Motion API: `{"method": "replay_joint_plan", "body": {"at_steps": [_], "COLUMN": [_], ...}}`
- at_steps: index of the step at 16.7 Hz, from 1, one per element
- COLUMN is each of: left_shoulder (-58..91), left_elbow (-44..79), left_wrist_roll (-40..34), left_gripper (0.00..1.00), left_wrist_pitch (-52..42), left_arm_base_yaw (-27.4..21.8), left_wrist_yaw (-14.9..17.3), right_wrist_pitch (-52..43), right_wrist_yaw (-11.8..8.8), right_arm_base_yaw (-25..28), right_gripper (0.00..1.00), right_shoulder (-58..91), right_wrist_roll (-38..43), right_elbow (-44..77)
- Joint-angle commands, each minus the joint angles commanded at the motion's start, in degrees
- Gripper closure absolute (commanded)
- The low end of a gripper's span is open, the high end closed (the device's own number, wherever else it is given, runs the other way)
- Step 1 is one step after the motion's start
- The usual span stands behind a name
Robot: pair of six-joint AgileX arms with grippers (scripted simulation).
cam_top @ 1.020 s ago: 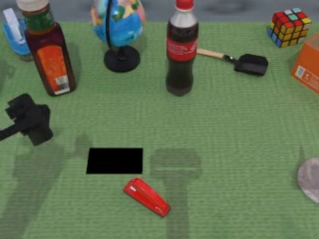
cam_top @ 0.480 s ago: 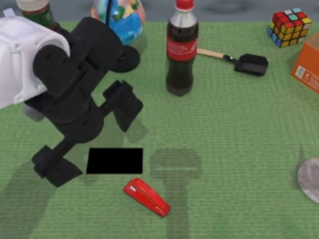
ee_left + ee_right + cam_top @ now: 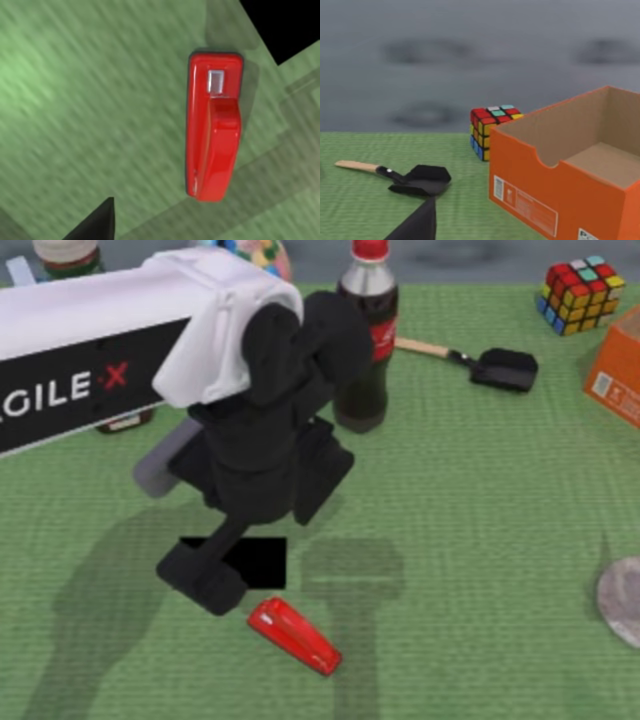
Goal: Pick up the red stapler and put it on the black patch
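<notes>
The stapler (image 3: 294,636) lies flat on the green table (image 3: 480,500), just beside the patch (image 3: 262,562) off its lower right corner, apart from it and angled away. From above, the left arm (image 3: 100,350) reaches in from the table's left, and its gripper (image 3: 255,515) hangs over the patch with fingers spread wide and holding nothing: one finger (image 3: 200,578) covers the patch's left part, the other (image 3: 322,472) lies on the far side of the patch from the stapler, toward the cola bottle (image 3: 362,340). The left wrist view shows what the top view does not: the stapler (image 3: 214,127) close up, with a small metal plate at one end and a raised glossy arm along its back, a corner of the patch (image 3: 285,25) near that plated end but clear of it, and only a dark fingertip (image 3: 97,222) at the frame's edge. Beyond the patch from the stapler, the arm hides much of a globe (image 3: 262,252) and a brown bottle (image 3: 70,258). A spatula (image 3: 490,364), a puzzle cube (image 3: 582,292) and an orange box (image 3: 618,366) lie well to the right of the patch, with a grey disc (image 3: 622,600) at the right edge. The right wrist view shows the box (image 3: 570,185) is open and empty, with the cube (image 3: 490,130) behind it, the spatula (image 3: 410,179) beside it, and a dark fingertip (image 3: 420,222); I cannot tell how the right gripper's fingers stand.
</notes>
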Motion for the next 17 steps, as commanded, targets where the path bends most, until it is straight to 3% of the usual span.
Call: {"method": "replay_joint_plan", "body": {"at_steps": [6,13,17], "left_shoulder": [0.16,5.67,7.19], "left_elbow": [-0.92,-11.54,-14.32], "left_wrist_roll": [0.16,0.33,0.26], "left_gripper": [0.00,0.00,0.00], "left_wrist_pitch": [1.05,17.71,21.51], "left_arm_base_yaw": [0.24,0.21,0.15], "left_wrist_yaw": [0.01,0.03,0.04], "right_wrist_pitch": [0.00,0.00,0.00], "right_wrist_yaw": [0.00,0.00,0.00], "right_arm_base_yaw": [0.00,0.00,0.00], "right_gripper": [0.00,0.00,0.00], "right_shoulder": [0.00,0.00,0.00], "right_wrist_roll": [0.00,0.00,0.00], "right_elbow": [0.00,0.00,0.00]}}
